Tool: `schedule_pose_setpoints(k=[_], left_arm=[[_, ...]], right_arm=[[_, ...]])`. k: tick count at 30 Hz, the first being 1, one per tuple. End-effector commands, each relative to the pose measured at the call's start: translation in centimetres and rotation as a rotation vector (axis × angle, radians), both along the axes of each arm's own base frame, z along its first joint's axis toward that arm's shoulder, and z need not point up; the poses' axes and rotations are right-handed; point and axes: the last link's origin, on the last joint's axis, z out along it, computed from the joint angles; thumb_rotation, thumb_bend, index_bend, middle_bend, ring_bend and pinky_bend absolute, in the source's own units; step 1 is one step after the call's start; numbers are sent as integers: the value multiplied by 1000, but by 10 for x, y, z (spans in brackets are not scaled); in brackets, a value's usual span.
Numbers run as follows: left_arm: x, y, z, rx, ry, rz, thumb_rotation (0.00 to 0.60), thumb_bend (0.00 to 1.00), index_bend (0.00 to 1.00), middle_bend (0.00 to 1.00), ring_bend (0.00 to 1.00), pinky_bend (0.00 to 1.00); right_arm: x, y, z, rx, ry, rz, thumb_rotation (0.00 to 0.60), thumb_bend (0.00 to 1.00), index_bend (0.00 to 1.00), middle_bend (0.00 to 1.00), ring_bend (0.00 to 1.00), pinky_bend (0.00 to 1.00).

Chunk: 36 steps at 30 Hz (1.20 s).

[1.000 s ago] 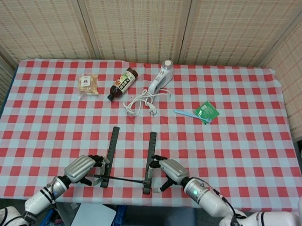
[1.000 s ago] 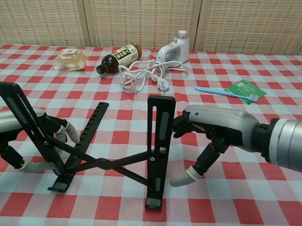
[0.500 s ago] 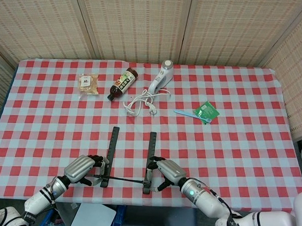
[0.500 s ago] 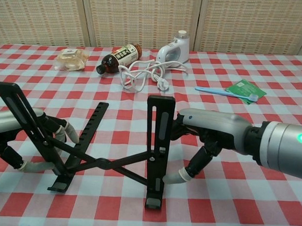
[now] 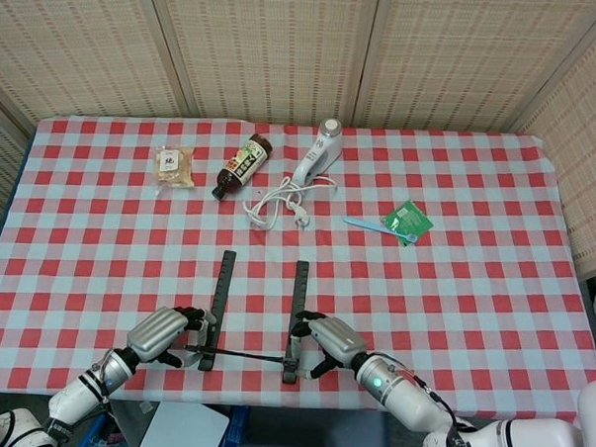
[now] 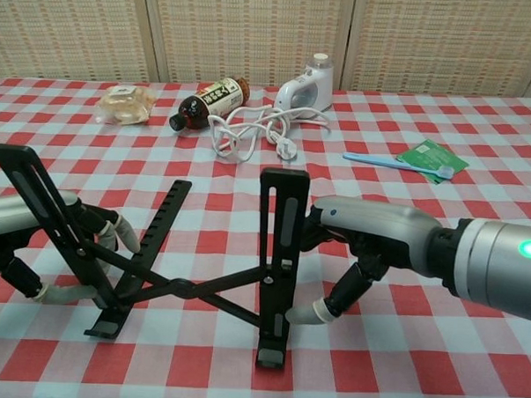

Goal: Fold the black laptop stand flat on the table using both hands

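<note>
The black laptop stand (image 6: 192, 275) sits at the six o'clock edge of the tabletop (image 5: 473, 291), still propped open, its two rails running toward twelve o'clock with the thin cross links between them. The left hand (image 6: 34, 242) is at the stand's nine o'clock side, fingers curled around the raised left rail. Whether it grips firmly or only cradles the rail is hard to judge, as the rail hides the palm.

The right hand (image 6: 370, 234) comes in from three o'clock. Its upper fingers press the side of the upright right rail, and one lower fingertip reaches the rail just above its foot. It looks like a pinch on the rail rather than a full wrap.

So each hand has the rail nearest it, and the fold likely turns on squeezing the two rails together along the nine-to-three line, across their long axes.

Against a second ago, the right hand has slid in toward nine o'clock. Then its lower finger hung clear of the rail; now it touches. The left hand and the stand have barely shifted.
</note>
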Motion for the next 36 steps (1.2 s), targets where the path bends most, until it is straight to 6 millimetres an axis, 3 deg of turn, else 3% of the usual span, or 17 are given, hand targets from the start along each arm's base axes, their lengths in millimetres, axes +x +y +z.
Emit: schedule_pose_setpoints(k=[1,23,27,36], left_arm=[[0,0,0,-1,0,0,600,345,545,273,286,367],[0,-1,0,-1,-1,-5,600,345,525,273,284,368],[0,-3,1,-4,2,-9,600,345,381,269,266,368],[1,-9,10,-19,17,-11,579,345,15,61,116,328]], right_arm=[[0,0,0,-1,0,-1,600,229,566,357,90,91],[1,2,-4,11,8,9,600,288,575,358,89,91],[0,2,0,7,10,13,600,242,525,327,90,91],[4,0,12,-26,-15,29,600,112,134,187,69,91]])
